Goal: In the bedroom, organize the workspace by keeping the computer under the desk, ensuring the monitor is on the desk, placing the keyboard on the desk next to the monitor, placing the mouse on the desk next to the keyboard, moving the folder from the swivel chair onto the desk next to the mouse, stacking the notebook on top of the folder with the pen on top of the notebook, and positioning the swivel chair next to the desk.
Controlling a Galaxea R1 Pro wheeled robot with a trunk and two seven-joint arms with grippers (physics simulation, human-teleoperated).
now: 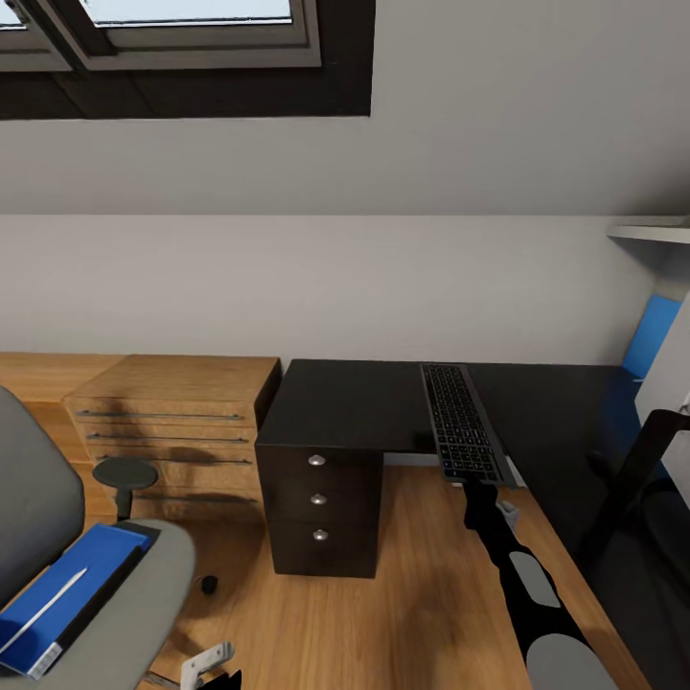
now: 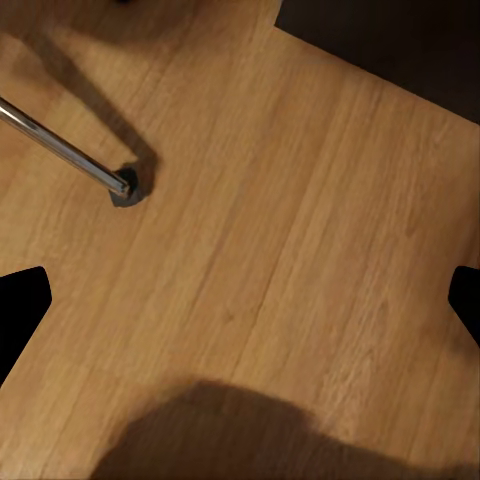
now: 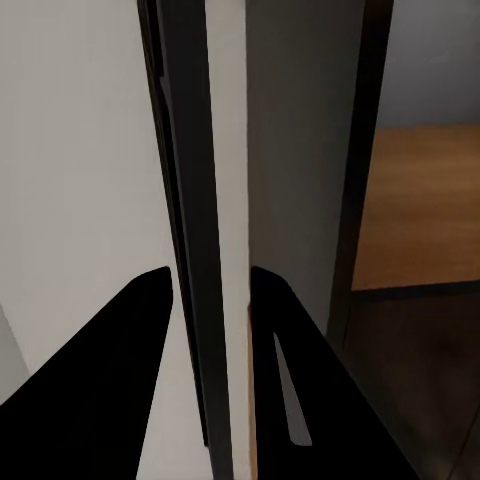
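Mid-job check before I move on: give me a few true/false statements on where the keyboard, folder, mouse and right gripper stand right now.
1. The keyboard is held up above the desk, its near end past the edge. True.
2. The folder is on the desk. False: it lies on the swivel chair, with a white pen on top.
3. The mouse sits beside the keyboard. False: it is on the floor.
4. The right gripper is closed on the keyboard's edge. True.
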